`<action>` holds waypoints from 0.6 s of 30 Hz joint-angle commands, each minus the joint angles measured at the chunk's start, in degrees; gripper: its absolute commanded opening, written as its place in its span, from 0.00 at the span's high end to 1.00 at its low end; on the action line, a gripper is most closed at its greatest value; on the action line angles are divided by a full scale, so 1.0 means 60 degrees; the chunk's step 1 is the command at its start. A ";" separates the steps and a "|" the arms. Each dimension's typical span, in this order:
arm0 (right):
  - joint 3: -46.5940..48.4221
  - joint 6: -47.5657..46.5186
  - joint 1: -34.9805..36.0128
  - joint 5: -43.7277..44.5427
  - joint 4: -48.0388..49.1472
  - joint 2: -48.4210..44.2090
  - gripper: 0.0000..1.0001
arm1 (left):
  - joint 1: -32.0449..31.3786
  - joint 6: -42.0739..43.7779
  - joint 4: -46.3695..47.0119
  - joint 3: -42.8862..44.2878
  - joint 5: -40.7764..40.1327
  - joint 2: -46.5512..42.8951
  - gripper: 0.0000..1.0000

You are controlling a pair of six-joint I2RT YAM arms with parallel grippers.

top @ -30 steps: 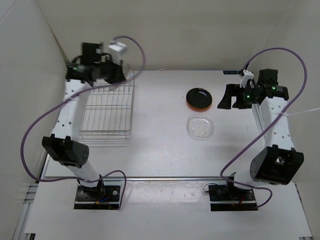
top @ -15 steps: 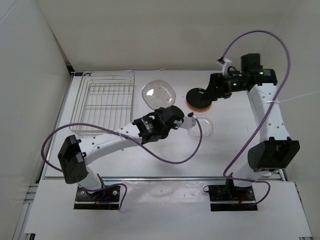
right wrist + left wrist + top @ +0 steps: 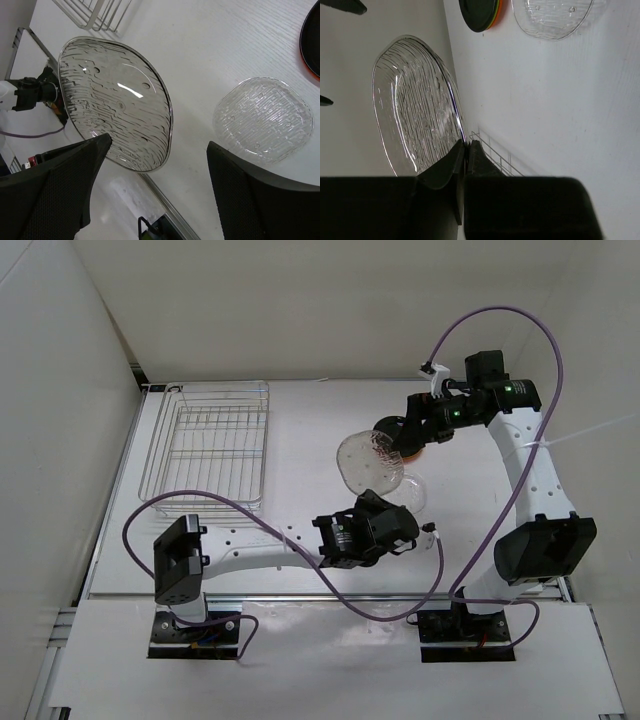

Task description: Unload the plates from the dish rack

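My left gripper (image 3: 384,502) (image 3: 465,148) is shut on the rim of a clear ribbed plate (image 3: 369,461) (image 3: 414,104), held tilted up above the table's middle. My right gripper (image 3: 400,436) (image 3: 157,150) is open just right of it, with the held plate (image 3: 116,99) in front of its spread fingers and not touching them. A black plate (image 3: 389,427) (image 3: 479,12) lies stacked on an orange one, partly hidden by the right gripper. Another clear plate (image 3: 413,492) (image 3: 263,120) lies flat on the table. The dish rack (image 3: 212,445) at the left holds nothing.
The left arm (image 3: 270,545) lies low across the table's front, its purple cable (image 3: 230,502) looping beside the rack. White walls close the left and back. The table's front metal edge (image 3: 165,212) runs well in front of the right gripper.
The left arm swung from the rack's far end to the table's middle, carrying the clear ribbed plate. The right arm moved left, over the black plate and towards the held one.
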 commanded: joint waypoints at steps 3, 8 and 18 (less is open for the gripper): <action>-0.0060 0.0058 -0.0014 -0.0002 0.0373 -0.0231 0.13 | -0.0184 0.0153 0.0473 0.0679 -0.0699 0.0121 0.89; -0.0147 0.0058 0.0074 0.0202 0.0373 -0.0230 0.15 | -0.0184 0.0358 0.0579 0.0884 -0.0788 0.0298 0.89; -0.0573 0.0146 0.0074 0.0291 0.0696 -0.0405 0.29 | -0.0184 0.0564 0.0901 0.1483 -0.0876 0.0386 0.89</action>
